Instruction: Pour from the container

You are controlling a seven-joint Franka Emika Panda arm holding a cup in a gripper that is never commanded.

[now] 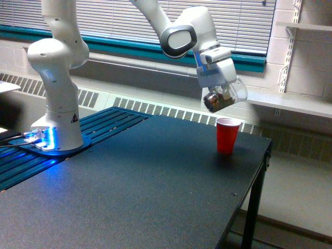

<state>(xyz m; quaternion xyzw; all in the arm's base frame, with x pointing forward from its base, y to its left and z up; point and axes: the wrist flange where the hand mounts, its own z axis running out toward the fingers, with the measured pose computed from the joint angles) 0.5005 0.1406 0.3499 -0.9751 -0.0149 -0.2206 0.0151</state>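
Your cup (224, 96) hangs tilted on its side above and just left of the red cup (227, 135), nuts pooled at its low end. The gripper (220, 92) clamps it. Pour misaligned and nuts will scatter across the table (129, 192).

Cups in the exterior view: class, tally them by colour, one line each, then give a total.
Clear cups: 1, the clear cup held tilted in the gripper
Red cups: 1, the red cup upright on the table
Total: 2
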